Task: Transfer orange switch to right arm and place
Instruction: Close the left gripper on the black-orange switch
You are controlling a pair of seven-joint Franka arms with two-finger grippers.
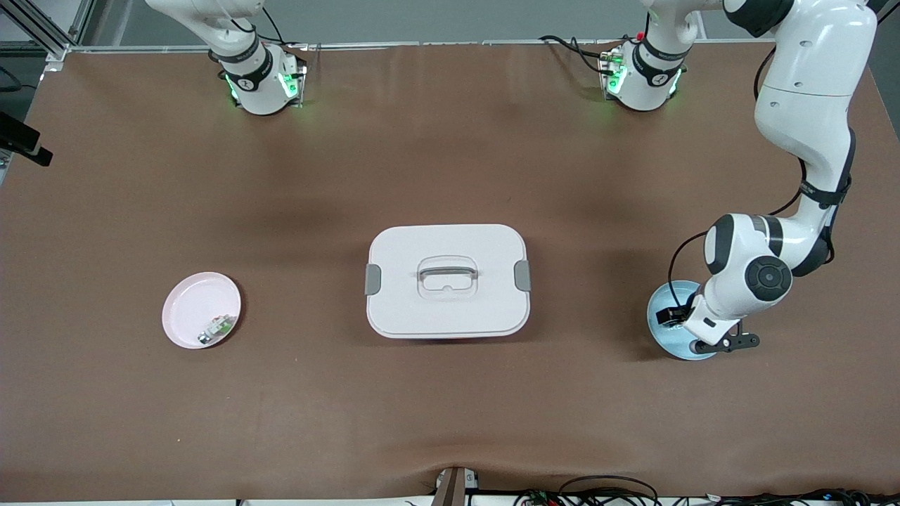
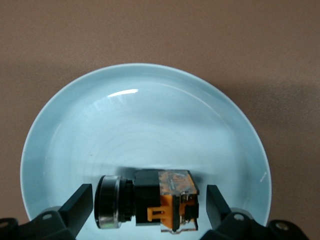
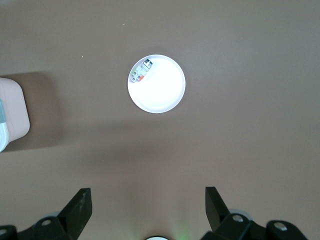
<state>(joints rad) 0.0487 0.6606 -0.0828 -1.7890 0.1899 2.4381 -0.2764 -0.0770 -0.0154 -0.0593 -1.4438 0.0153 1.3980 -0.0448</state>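
No text, label, brand, number or sign can be read on anything in these views. The band around each arm's base (image 1: 251, 67) carries small markings, but they are too small to make out.

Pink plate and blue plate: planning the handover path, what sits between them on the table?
A white lidded box sits between the pink plate and the blue plate, as the front view shows.
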